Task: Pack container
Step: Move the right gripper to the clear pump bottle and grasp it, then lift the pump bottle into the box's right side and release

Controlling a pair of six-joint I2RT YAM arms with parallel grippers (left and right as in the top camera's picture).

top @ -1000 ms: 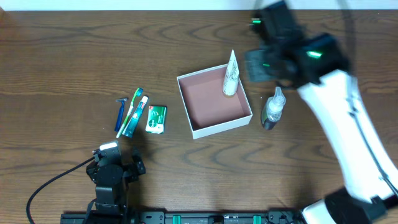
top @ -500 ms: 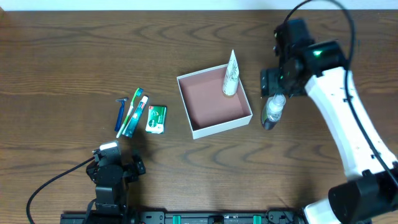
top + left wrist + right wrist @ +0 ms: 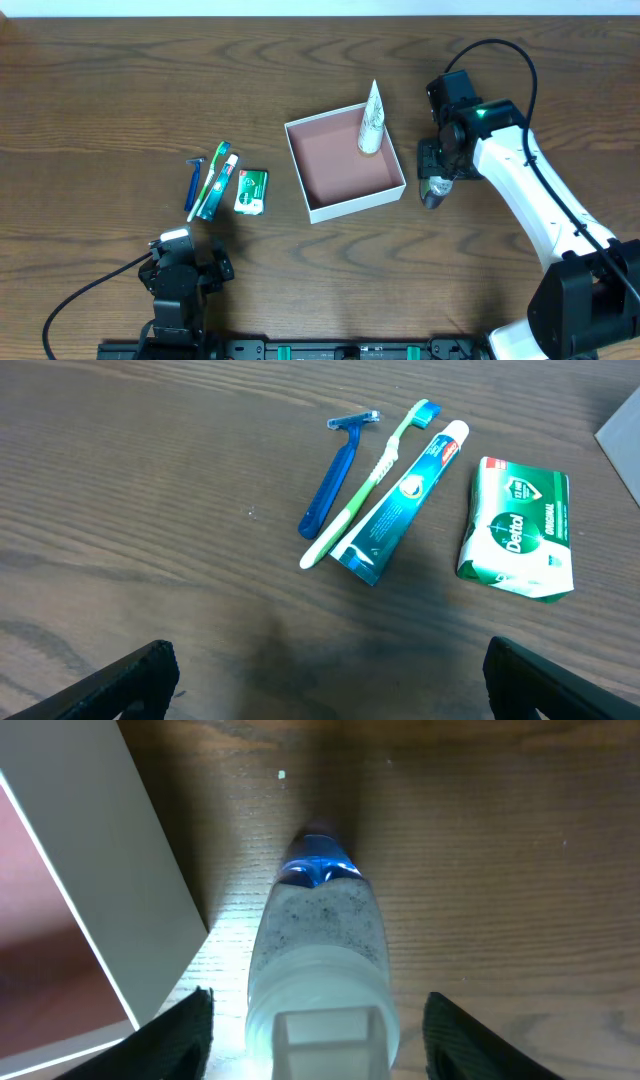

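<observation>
One Dettol Original packet (image 3: 251, 191), near white container (image 3: 357, 203)

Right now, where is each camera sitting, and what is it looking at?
Overhead: above the table, looking straight down at the box, left arm and right arm.
Left wrist: on the left arm, looking down at razor, toothbrush, toothpaste and soap; the open left pincer shows at the bottom corners.
Right wrist: on the right arm, looking down at the bottle beside the box; the right pincer flanks it.
Shared: overhead and right wrist both show bottle and box.
</observation>
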